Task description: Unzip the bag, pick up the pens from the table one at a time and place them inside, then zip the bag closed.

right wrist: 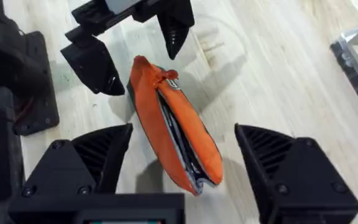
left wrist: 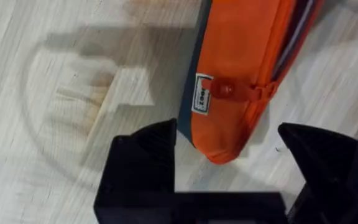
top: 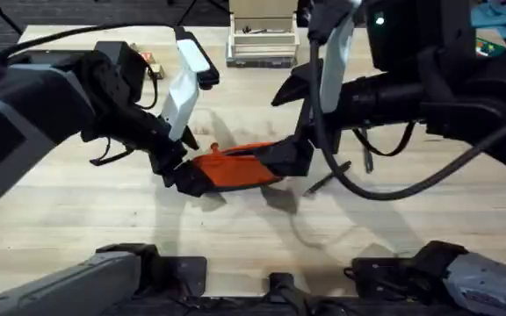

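Observation:
The orange bag [top: 235, 167] lies on the wooden table [top: 104, 219] between my two grippers. Its zipper gapes along the top, dark inside [right wrist: 182, 140]. The orange pull tab [left wrist: 229, 91] sits near the bag's left end. My left gripper [top: 183, 171] is open, and that end [left wrist: 225, 146] lies between its fingers [left wrist: 145, 155] with gaps on both sides. My right gripper [right wrist: 188, 165] is open too, well above the bag's right end [right wrist: 197, 168]. One black pen [top: 328, 179] lies on the table just right of the bag.
A metal box [top: 260, 39] stands at the back centre. A small red thing [top: 148, 60] lies at the back left. Black cables loop over the table on the right [top: 393, 189]. Bare wood stretches in front of the bag.

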